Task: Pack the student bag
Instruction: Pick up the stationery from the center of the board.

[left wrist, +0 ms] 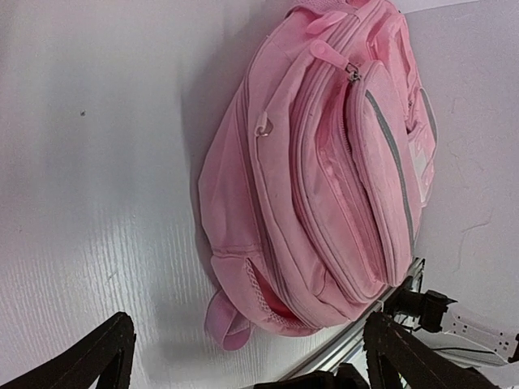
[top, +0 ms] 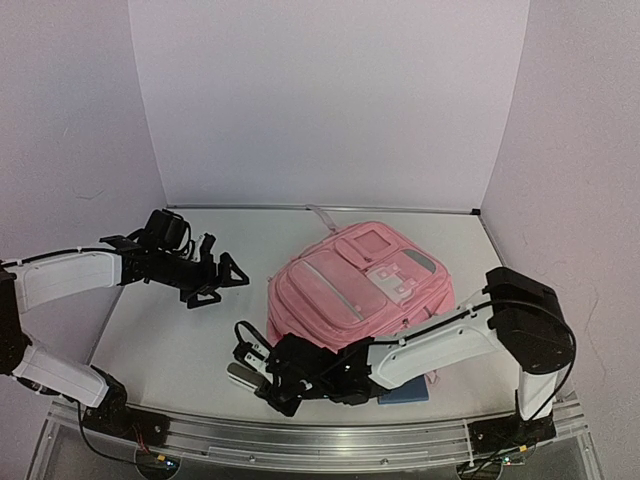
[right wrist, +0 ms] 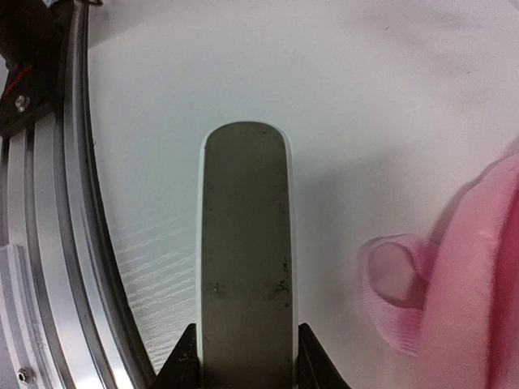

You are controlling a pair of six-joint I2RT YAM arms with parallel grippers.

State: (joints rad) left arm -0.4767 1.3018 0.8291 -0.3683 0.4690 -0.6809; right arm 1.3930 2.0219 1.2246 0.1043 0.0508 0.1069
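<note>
The student bag is a large pink backpack lying flat in the middle of the table, front pockets up; it also fills the left wrist view. My right gripper sits low by the bag's near left corner. Its fingers press both long sides of a flat grey rounded-end case, which is held above the table and shows from above too. The bag's pink loop lies just right of the case. My left gripper hovers open to the left of the bag, with nothing between its fingers.
A blue flat item lies under the right arm by the bag's near edge. The aluminium rail runs along the table's front edge, close to the case. White walls enclose the back and sides.
</note>
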